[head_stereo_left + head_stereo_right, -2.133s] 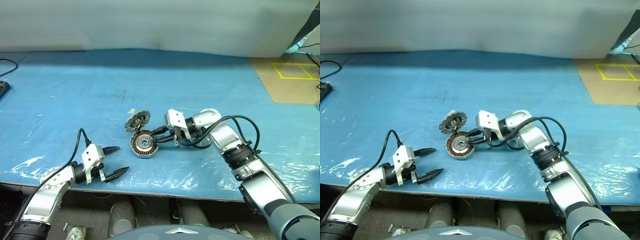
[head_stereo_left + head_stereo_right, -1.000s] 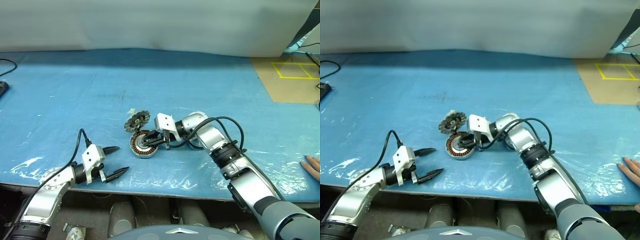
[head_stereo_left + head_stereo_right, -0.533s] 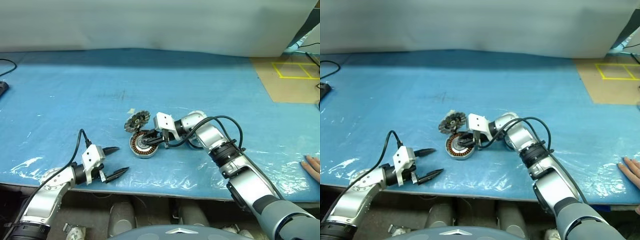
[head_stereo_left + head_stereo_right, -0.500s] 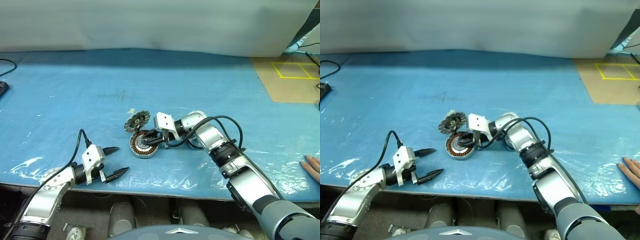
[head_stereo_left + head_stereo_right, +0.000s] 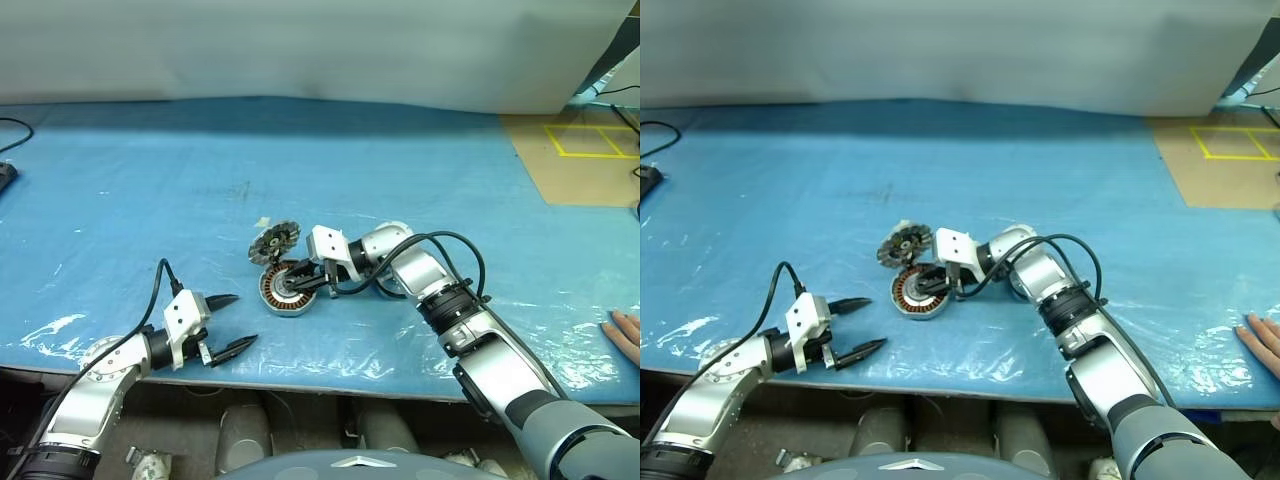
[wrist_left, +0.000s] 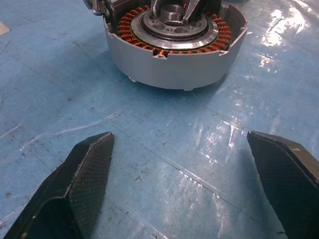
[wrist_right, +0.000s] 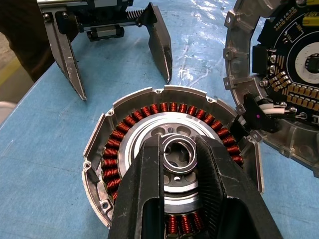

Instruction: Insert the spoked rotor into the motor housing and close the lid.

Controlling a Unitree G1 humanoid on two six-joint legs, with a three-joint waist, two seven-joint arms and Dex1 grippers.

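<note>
While the right gripper [image 7: 178, 149] stays clamped on the motor housing's [image 7: 169, 164] hub, the left gripper [image 5: 228, 322] remains spread open, nearer the table edge.

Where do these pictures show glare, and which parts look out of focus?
Left wrist view: bright glare on the blue cover beside the motor housing, and the left pincer fingers look soft. Right wrist view: the right pincer fingers are blurred low down, while the copper windings are sharp. Head views: white glare patches on the cover near the front edge.
</note>
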